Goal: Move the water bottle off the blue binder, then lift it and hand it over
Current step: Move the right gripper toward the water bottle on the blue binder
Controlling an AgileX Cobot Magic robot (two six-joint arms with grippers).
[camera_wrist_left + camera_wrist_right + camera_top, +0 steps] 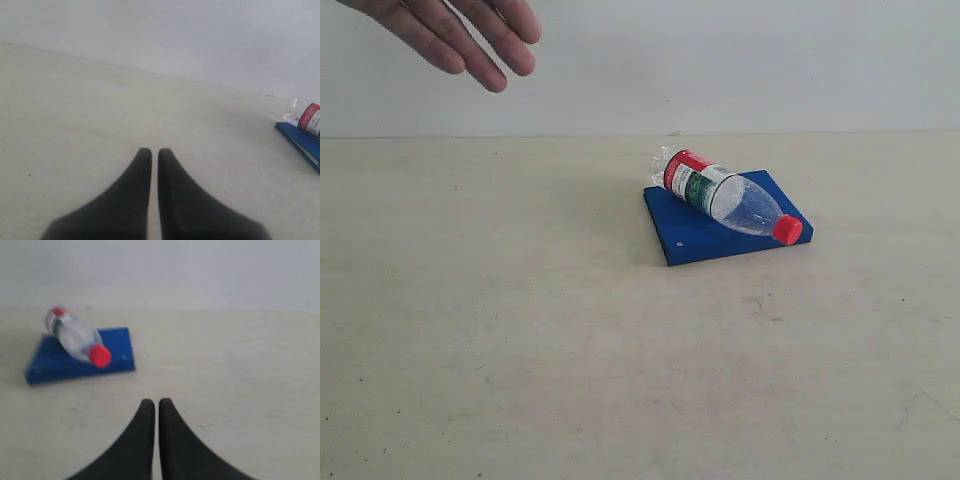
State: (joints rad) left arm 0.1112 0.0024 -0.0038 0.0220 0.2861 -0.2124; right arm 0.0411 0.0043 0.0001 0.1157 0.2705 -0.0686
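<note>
Exterior view. The bottle (728, 196) lies on its side across the top of the binder (692, 238), set diagonally. Its red cap (787, 230) sits at the binder's near right corner, and its clear base reaches past the far edge. The binder rests flat on the pale surface (520, 330), right of centre. A rivet (679, 243) shows as a small light dot near its near left corner. An open hand (460, 35), palm facing the camera with fingers extended, hangs at the upper left, above the surface and well apart from the bottle.

Left wrist view. The left pincer (154, 151) is narrow: its two dark fingers stand almost together with only a thin slit between them, and they hold nothing. Bare surface lies ahead of it, with the binder and the bottle's base at the frame's edge, well apart.

Right wrist view. The right pincer (156, 401) is likewise narrow and holds nothing. Bottle and binder lie ahead and to one side, apart from the fingertips.
</note>
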